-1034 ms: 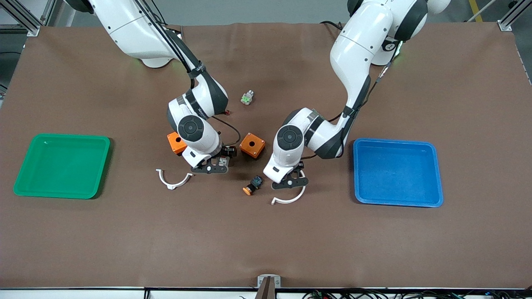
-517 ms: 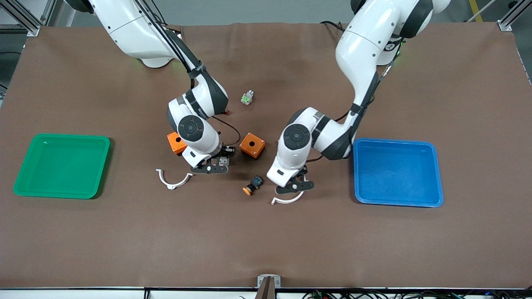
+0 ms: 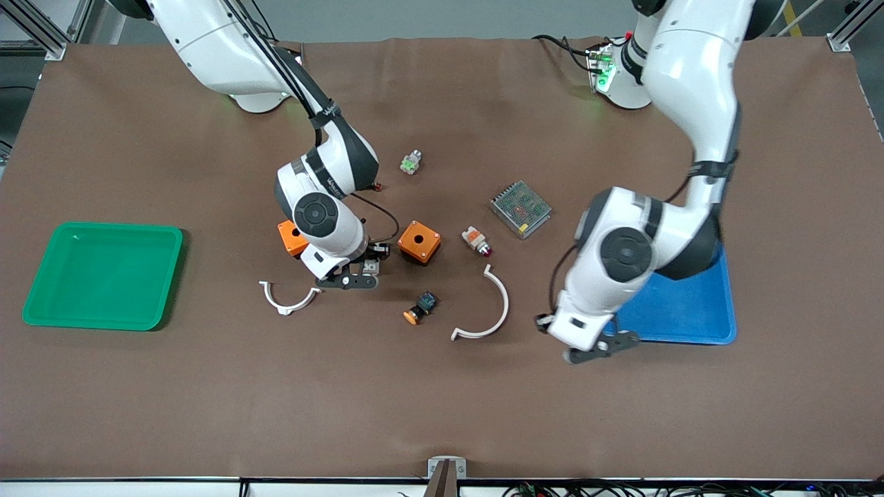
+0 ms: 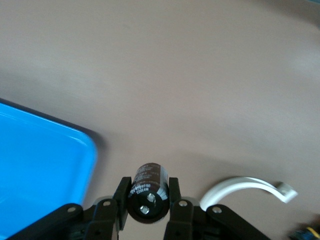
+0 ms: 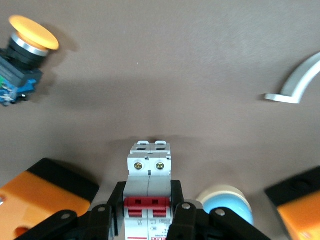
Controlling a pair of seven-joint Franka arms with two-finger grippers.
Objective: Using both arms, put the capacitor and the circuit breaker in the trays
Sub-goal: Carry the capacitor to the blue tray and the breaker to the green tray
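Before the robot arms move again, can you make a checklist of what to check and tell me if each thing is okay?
1. Left gripper holds the capacitor between its jaws: ok.
2. Right gripper holds the circuit breaker between its jaws: ok.
3. Blue tray is close to the left gripper, which is over the table beside the tray's corner: ok.
4. Blue tray has room for the capacitor: ok.
5. Green tray has room: ok.
6. Right gripper is lifted off the table: cannot tell.
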